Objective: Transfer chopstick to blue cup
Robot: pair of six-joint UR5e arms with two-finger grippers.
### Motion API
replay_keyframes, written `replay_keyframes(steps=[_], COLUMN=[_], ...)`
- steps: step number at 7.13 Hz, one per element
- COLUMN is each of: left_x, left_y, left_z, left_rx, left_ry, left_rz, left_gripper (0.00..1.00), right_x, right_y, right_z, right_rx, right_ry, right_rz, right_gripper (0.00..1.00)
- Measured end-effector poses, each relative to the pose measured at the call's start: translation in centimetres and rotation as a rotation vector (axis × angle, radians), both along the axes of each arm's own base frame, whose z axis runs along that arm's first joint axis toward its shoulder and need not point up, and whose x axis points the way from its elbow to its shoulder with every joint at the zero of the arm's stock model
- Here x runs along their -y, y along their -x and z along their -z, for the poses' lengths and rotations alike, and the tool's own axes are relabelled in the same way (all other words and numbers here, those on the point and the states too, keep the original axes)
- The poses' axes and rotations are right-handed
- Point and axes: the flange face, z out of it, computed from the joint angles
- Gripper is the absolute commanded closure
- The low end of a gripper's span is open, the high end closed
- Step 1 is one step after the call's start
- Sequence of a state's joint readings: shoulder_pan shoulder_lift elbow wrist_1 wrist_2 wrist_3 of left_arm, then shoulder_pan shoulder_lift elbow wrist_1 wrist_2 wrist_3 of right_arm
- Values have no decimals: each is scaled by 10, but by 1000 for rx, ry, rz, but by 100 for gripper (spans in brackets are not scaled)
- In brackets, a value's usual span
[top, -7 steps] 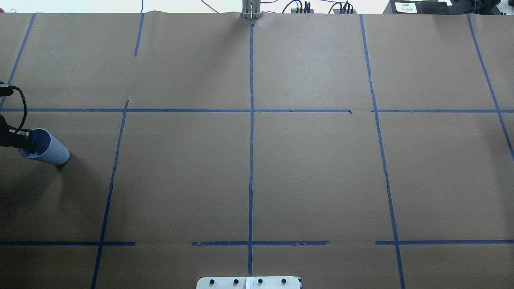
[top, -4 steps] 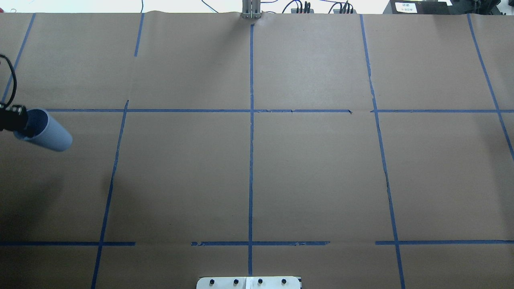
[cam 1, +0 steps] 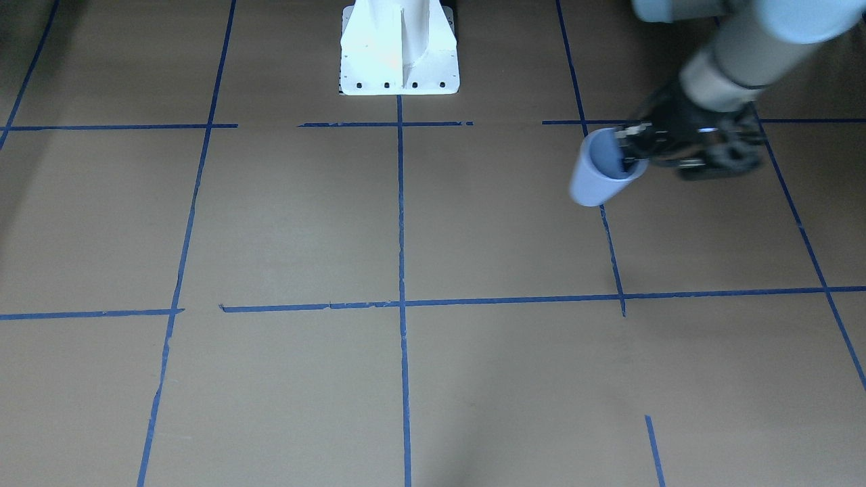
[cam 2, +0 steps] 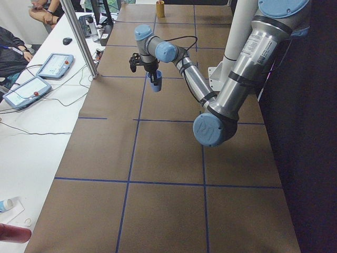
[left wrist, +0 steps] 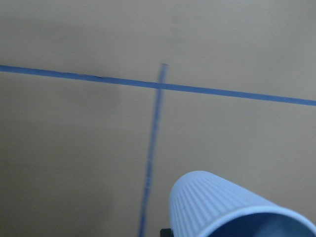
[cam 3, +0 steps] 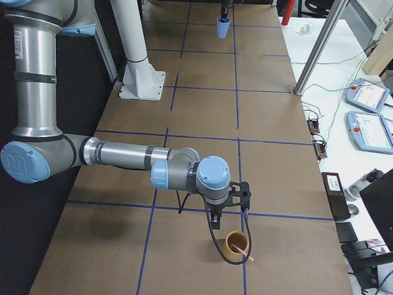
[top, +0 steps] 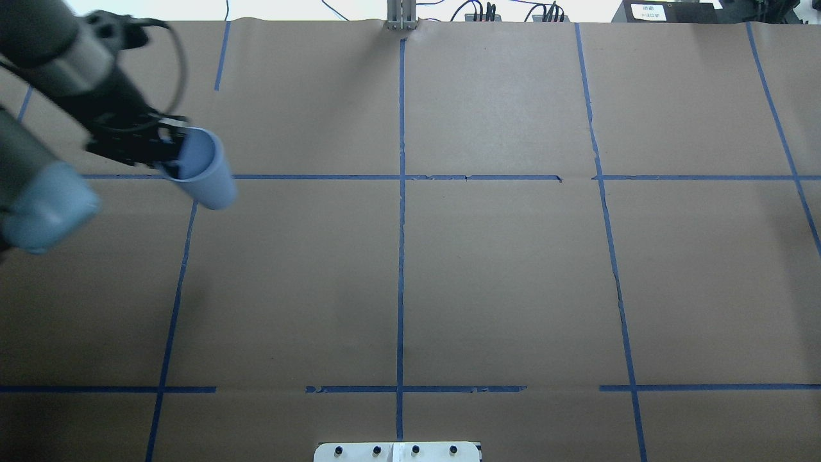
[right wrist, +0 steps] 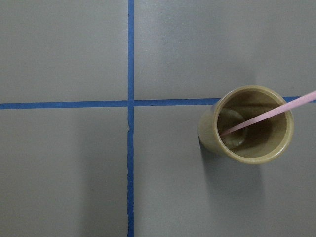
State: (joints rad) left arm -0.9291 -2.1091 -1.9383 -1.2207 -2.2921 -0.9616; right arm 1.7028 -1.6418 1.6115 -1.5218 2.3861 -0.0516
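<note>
two pincers: left pincer [top: 168,151] clenched on blue cup [top: 208,179] rim, cup tilted above desk [top: 513,289]; right pincer [cam 3: 228,212] near tan cup [right wrist: 207,133] holding chopstick [right wrist: 266,116], can't tell its grip state.

— Any writing here that can actually be read?
— None. A white label [top: 648,11] sits on the black box [top: 680,15] at the table's far right edge, but its print is too small to read.
</note>
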Motion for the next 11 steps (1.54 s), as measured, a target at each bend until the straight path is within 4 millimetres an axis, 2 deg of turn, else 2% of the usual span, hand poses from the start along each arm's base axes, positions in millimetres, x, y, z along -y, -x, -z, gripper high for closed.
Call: replay_keyframes(steps=[2,3,4,5,6,7,8,9,10,11], left_x=[0,0,-9,-20,-25,-27,-27,-27,-28,-28], left_y=[-126,-182,-226,-250,-263,-269,-271,-271,-272,-272], left_z=[48,65,74,75,74,72,71,69,68,68], left_rx=[-37,-46,-48,-44,-40,-40,-40,-39,-37,-37], left_ry=[18,17,9,3,-2,-5,-7,-7,-7,-7], left_rz=[51,78,84,84,85,85,85,85,85,85], left_gripper=[100,100,100,100,100,95,77,16,0,0], right_x=[0,0,0,1,1,2,3,3,4,4], right_y=[0,0,0,0,0,0,0,0,0,0], right_z=[2,2,2,2,3,4,5,6,6,6], right_rx=[1,1,2,3,6,7,7,7,7,7], right_ry=[-3,-3,-3,-5,-6,-8,-10,-12,-13,-13], right_rz=[0,0,0,0,0,0,0,0,0,0], right_gripper=[0,0,0,0,0,0,0,0,0,0])
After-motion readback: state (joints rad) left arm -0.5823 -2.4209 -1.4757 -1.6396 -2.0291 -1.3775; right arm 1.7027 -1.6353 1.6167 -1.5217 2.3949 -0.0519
